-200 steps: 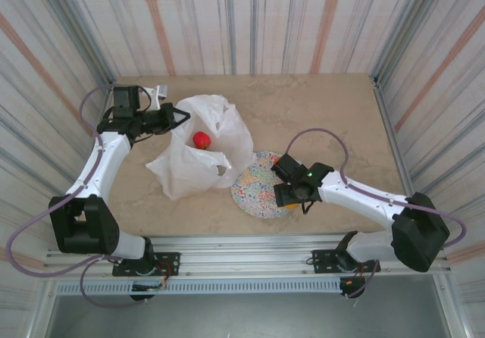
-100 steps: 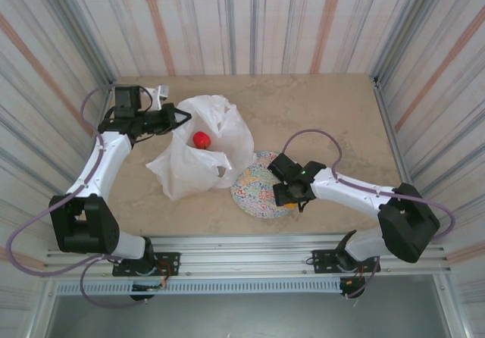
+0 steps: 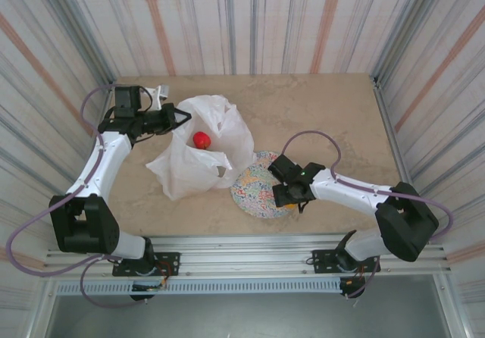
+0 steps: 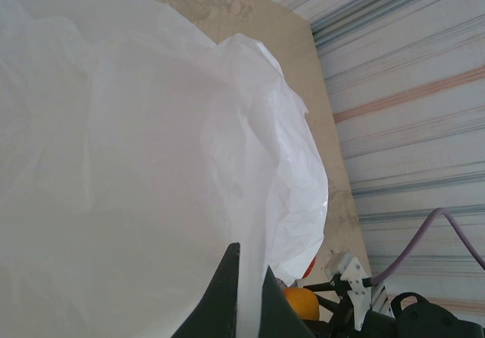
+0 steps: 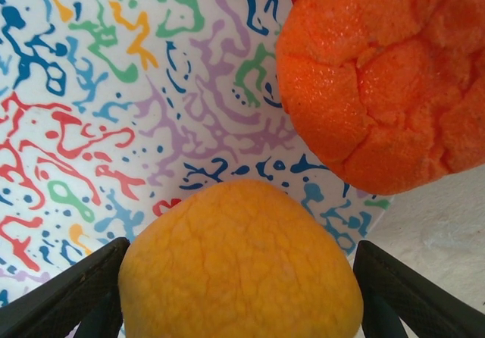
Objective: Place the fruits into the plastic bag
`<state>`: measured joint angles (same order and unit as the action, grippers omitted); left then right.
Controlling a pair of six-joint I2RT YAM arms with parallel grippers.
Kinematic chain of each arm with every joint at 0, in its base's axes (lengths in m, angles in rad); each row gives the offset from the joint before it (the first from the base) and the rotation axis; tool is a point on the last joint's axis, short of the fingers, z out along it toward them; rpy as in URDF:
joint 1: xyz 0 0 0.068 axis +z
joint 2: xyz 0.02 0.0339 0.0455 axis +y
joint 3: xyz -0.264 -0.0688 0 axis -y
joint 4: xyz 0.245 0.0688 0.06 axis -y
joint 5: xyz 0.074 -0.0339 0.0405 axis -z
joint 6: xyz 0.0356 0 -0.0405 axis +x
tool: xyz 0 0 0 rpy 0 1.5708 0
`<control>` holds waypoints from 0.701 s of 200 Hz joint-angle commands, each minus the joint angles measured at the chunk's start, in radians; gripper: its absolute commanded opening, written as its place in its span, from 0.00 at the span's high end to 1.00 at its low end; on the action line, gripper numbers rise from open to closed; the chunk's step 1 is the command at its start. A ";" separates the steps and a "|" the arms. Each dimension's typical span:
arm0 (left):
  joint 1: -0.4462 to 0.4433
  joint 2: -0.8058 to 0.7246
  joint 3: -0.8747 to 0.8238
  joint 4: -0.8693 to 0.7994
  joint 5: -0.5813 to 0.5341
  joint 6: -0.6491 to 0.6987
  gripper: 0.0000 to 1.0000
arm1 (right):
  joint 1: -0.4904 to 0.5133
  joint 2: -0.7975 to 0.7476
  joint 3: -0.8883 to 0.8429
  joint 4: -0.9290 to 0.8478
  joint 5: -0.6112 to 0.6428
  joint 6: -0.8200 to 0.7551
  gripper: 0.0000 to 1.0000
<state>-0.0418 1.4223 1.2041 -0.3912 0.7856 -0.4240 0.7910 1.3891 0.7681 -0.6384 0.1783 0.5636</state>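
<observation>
My right hand straddles the yellow fruit at bottom centre of its wrist view; whether it is squeezing, I cannot tell. An off-centre pinch could squirt it against the orange fruit, upper right, or off the rim. My left hand is clenched on the bag; a red fruit lies inside.

The bag is thin white translucent plastic film, softly crinkled, with a faint sheen. The plate looks smooth, with printed coloured squiggles. The yellow fruit, bottom centre, has matt, finely cracked skin. The orange fruit, upper right, is rough, pitted and spongy-looking. The table is matt, beige and stone-like. The rail near the bottom is ribbed bare metal.
</observation>
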 commanded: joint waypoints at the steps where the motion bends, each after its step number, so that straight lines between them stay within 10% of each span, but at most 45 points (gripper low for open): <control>1: -0.004 0.008 0.018 -0.005 0.024 0.002 1.00 | -0.007 0.014 -0.015 -0.004 0.002 -0.022 0.22; 140: -0.006 0.009 0.020 -0.005 0.030 -0.002 1.00 | 0.023 -0.167 0.026 0.169 -0.134 -0.096 0.31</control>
<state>-0.0418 1.4269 1.2041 -0.3912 0.7891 -0.4240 0.8124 1.2827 0.7643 -0.5617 0.1062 0.5068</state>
